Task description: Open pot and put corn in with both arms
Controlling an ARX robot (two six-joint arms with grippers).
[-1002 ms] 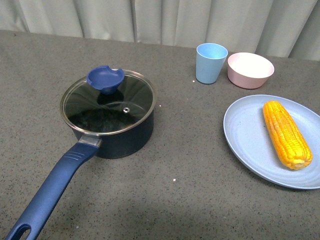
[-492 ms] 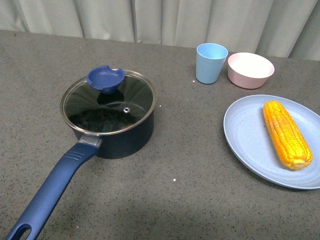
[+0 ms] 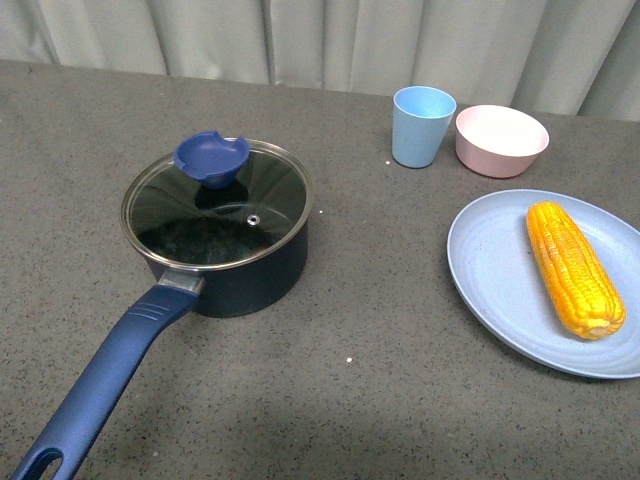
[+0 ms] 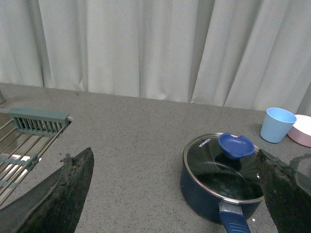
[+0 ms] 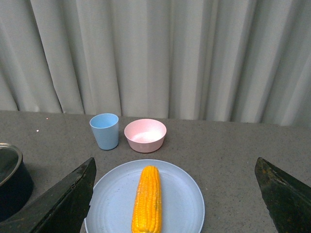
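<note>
The dark navy pot (image 3: 235, 275) stands left of centre on the grey table, closed by a glass lid (image 3: 217, 205) with a blue knob (image 3: 211, 156); its long blue handle (image 3: 105, 375) runs toward the near left corner. The corn (image 3: 574, 267) lies on a light blue plate (image 3: 490, 270) at the right. Neither arm shows in the front view. My left gripper (image 4: 177, 194) hangs open above and short of the pot (image 4: 204, 191), nothing between its fingers. My right gripper (image 5: 177, 194) is open, raised short of the corn (image 5: 147, 200) and its plate (image 5: 184, 199).
A light blue cup (image 3: 421, 125) and a pink bowl (image 3: 500, 140) stand at the back right, before a pale curtain. In the left wrist view a wire rack (image 4: 24, 141) sits off to the pot's left.
</note>
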